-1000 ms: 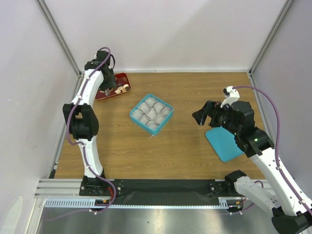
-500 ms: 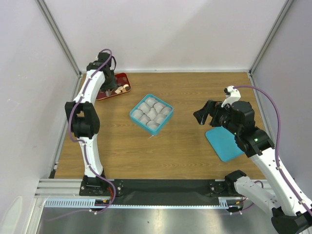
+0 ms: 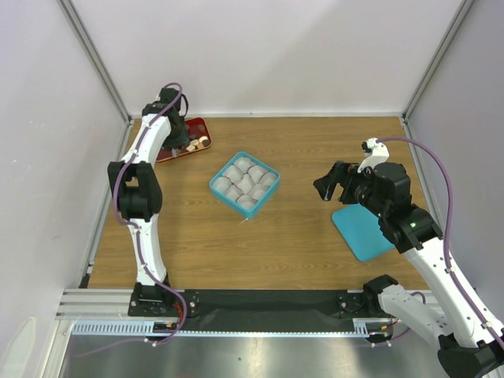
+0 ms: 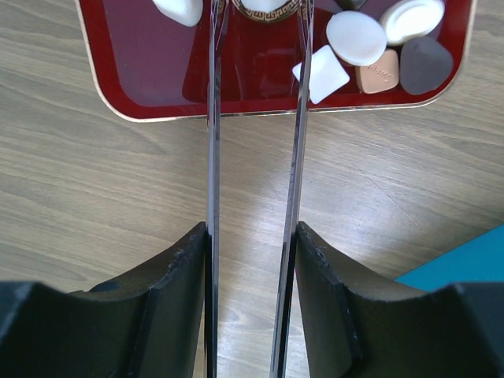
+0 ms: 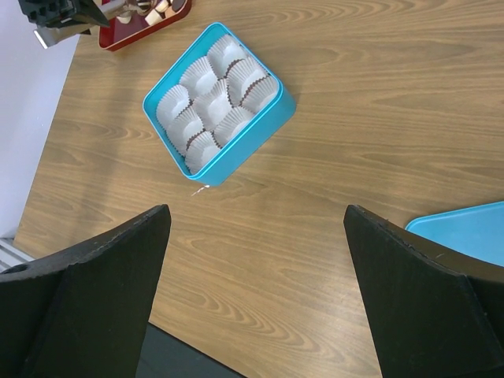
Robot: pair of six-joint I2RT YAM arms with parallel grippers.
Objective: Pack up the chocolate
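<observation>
Left pincer [image 4: 259, 9], grip unclear with tips cropped, could scatter crowded chocolates [image 4: 376, 72] across the red tray [image 4: 142, 71]; right pincer [image 5: 253, 216] gapes wide.

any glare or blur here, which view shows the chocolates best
left wrist: sharp on the chocolates, soft sheen on the red tray; right wrist: teal box crisp, its own fingers dark and blurry; top external: even light, chocolates tiny
</observation>
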